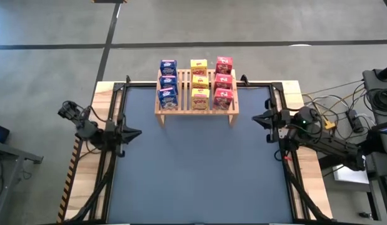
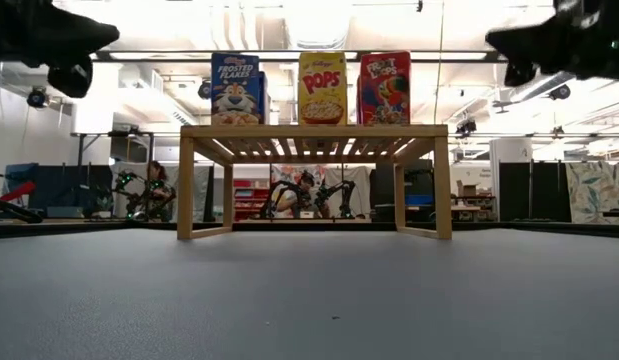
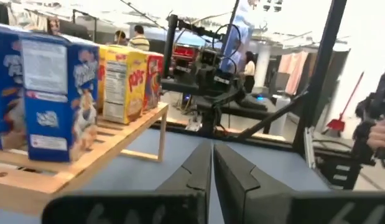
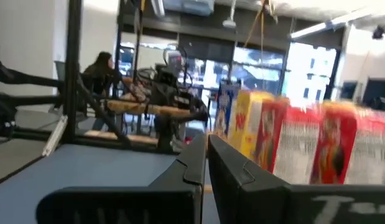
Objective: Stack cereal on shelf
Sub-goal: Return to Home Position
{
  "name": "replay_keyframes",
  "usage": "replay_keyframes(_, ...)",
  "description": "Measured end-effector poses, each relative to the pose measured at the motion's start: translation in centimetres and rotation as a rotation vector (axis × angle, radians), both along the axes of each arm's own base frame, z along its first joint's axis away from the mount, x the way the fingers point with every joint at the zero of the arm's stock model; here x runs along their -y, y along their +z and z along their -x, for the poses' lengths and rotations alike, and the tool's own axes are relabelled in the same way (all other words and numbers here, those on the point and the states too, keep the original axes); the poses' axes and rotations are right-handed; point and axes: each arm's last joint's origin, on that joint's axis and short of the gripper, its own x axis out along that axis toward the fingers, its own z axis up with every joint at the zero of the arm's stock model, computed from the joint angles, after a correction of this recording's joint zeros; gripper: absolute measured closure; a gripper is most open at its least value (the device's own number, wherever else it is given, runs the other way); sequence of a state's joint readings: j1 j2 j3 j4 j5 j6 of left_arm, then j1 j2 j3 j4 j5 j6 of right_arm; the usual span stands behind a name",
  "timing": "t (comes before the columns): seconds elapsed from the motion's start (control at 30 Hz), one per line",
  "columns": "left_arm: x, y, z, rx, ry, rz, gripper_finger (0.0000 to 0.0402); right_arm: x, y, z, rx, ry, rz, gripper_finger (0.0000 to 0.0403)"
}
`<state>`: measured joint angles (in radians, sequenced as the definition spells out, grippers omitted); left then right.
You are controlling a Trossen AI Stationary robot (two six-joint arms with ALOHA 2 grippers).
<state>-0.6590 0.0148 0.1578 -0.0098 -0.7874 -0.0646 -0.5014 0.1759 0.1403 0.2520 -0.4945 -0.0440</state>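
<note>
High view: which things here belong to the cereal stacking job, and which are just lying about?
Job: shelf, with blue cereal boxes, yellow cereal boxes and red cereal boxes on it; left claw and right claw, both shut, clear of it.
Lying about: loose cables.

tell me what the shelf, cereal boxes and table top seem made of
The shelf looks like pale, unpainted wood: light slats and square legs. The cereal boxes look like thin printed cardboard with sharp folded edges. The table top is a dark blue-grey matte surface, perhaps a mat; the material is unclear.
</note>
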Motion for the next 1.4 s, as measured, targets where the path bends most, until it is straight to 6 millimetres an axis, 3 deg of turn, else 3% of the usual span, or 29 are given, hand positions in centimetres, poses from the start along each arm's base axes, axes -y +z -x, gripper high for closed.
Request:
replay_keyframes(0.27,0.6,-3.1,-0.8,0.034,-0.011,-0.018,0.0401,0.0,-3.6,0.0,-0.031,-0.008,-0.047,0.0394)
replay_keyframes(1.0,0.8,-4.3,-1.1,-0.075,0.004,-0.107,0.0402,0.6,-4.5,0.0,-0.099,-0.220,-0.064,0.0394)
replay_keyframes(1.2,0.9,-4.5,-1.2,-0.085,-0.003,-0.022,0.0402,1.1,-4.7,0.2,-0.115,-0.402,-0.072,0.0394)
replay_keyframes(1.4,0.9,-4.6,-1.3,-0.099,0.023,-0.030,0.0401,1.1,-5.1,0.1,-0.160,-0.370,-0.071,0.0394)
